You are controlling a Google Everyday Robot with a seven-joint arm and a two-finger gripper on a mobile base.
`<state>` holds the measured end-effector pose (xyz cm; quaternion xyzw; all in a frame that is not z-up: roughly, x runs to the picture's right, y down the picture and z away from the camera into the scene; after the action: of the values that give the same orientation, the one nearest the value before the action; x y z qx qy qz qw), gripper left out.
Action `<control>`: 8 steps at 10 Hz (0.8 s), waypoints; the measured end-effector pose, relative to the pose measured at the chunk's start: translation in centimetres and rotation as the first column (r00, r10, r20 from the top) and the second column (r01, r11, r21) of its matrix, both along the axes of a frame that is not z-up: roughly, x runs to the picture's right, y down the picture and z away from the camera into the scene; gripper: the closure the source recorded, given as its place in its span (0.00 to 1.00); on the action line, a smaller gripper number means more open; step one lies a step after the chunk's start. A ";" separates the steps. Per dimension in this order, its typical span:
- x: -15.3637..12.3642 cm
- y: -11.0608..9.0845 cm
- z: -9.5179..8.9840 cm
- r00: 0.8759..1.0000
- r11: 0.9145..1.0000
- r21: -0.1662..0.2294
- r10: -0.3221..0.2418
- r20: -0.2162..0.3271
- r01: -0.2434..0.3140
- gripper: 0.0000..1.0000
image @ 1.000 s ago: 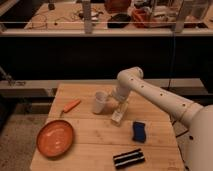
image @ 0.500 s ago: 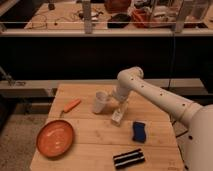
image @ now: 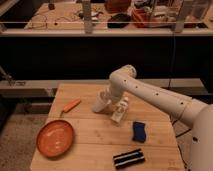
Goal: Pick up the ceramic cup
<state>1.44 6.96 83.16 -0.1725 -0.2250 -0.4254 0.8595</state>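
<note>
We see the arm bent down over the wooden bench (image: pixel 90 127), its gripper (image: pixel 107 96) low at the ceramic cup (image: pixel 100 103), a small pale, tapered, handleless vessel that leans, rim toward the gripper. The gripper is partly open and closing, but we cannot tell whether it touches the cup. We judge the reach complete and the task about midway: the cup seems to rest on the boards, so securing and lifting remain.

Just right of the gripper and slightly nearer us lies a white capped bottle (image: pixel 120 111), smooth and tube-like. Further right and nearer sits a blue sponge (image: pixel 139 131), soft-edged; nearer still, a black ribbed block (image: pixel 128 158). Left of the gripper lies an orange carrot-shaped piece (image: pixel 72 105), and well left and nearer, a round orange plate (image: pixel 55 138) with a glossy rim.
</note>
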 end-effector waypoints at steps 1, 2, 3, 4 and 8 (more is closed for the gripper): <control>-0.5 -0.2 -0.4 1.000 1.000 0.018 -0.001 -0.003 0.001 0.92; -0.5 -0.3 -0.6 1.000 0.999 0.033 -0.004 -0.011 0.004 0.98; -0.7 -0.3 -0.8 1.000 0.999 0.039 -0.002 -0.015 0.003 1.00; -0.8 -0.3 -0.8 1.000 0.999 0.045 -0.006 -0.021 0.007 1.00; -0.9 0.0 -0.6 0.999 0.998 0.055 -0.021 -0.027 0.022 1.00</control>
<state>0.59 6.94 82.59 -0.1569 -0.1998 -0.4383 0.8622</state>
